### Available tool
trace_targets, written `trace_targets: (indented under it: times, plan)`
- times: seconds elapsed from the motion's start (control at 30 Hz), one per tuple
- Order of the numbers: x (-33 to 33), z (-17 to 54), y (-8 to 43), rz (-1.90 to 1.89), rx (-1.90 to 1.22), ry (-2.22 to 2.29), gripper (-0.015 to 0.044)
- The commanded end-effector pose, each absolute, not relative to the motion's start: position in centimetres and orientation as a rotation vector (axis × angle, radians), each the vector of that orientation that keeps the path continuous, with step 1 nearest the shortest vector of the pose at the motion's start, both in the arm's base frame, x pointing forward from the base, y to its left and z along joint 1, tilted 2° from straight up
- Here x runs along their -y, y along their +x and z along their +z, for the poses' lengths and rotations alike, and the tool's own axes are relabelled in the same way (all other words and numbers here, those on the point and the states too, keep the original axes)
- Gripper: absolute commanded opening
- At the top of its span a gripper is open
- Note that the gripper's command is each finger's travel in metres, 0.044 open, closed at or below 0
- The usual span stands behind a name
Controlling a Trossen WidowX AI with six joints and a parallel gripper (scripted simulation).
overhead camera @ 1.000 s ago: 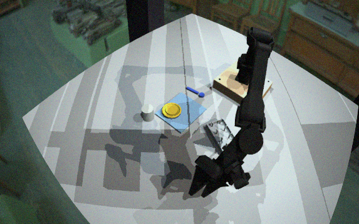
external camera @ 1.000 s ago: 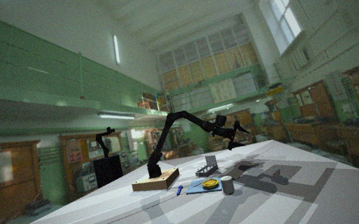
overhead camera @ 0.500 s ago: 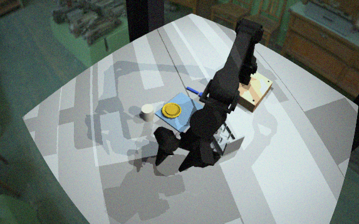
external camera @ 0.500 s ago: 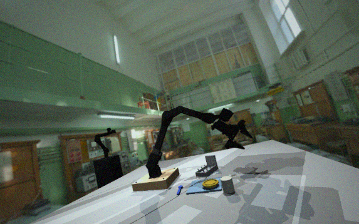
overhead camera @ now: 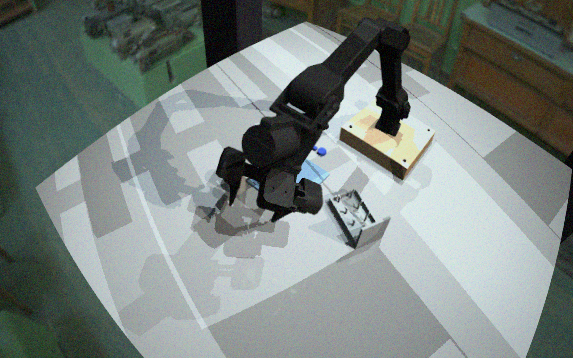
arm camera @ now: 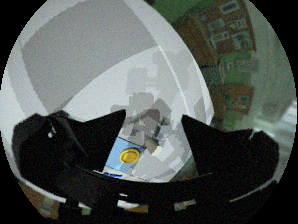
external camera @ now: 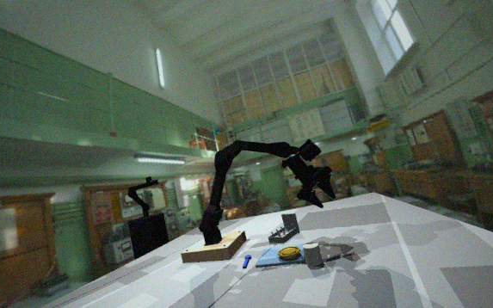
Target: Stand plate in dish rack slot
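Note:
The yellow plate (external camera: 289,252) (arm camera: 130,156) lies flat on a light blue mat (overhead camera: 316,173) (external camera: 267,258) (arm camera: 115,154). In the top view the arm hides the plate. The grey dish rack (overhead camera: 376,232) (external camera: 290,223) stands on the table beside the mat, with a tall panel at one end and small rails inside. No plate stands in it. I cannot make out the rack in the wrist view. My gripper (overhead camera: 253,212) (external camera: 328,202) (arm camera: 154,115) is open and empty, high above the table, its fingers pointing down at a slant.
A grey cup (external camera: 313,256) (arm camera: 152,145) stands beside the mat, close to the plate. A blue spoon-like tool (overhead camera: 321,151) (external camera: 246,261) (arm camera: 112,174) lies on the mat's other side, towards the wooden arm base (overhead camera: 371,152) (external camera: 213,256).

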State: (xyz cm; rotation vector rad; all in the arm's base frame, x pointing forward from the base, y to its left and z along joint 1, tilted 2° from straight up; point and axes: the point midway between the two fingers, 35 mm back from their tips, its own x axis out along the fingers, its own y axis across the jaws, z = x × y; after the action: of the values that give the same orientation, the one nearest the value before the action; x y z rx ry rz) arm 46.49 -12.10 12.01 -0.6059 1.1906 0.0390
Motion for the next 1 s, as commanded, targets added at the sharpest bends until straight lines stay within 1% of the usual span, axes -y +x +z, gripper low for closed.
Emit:
trace_targets:
  times: [0.0, 0.33, 0.67, 0.87, 0.97]
  plan:
    - [13.8, 12.8, 44.2, 0.013, -1.253, -0.491, 0.0400]
    - [16.9, 14.6, 37.6, -0.066, -1.415, -0.190, 0.0400]
    - [18.3, 17.1, 30.9, -0.161, -1.549, 0.134, 0.0400]
    - [18.3, 17.3, 30.4, -0.168, -1.557, 0.157, 0.0400]
    - [18.6, 15.2, 30.7, -0.168, -1.557, 0.157, 0.0400]
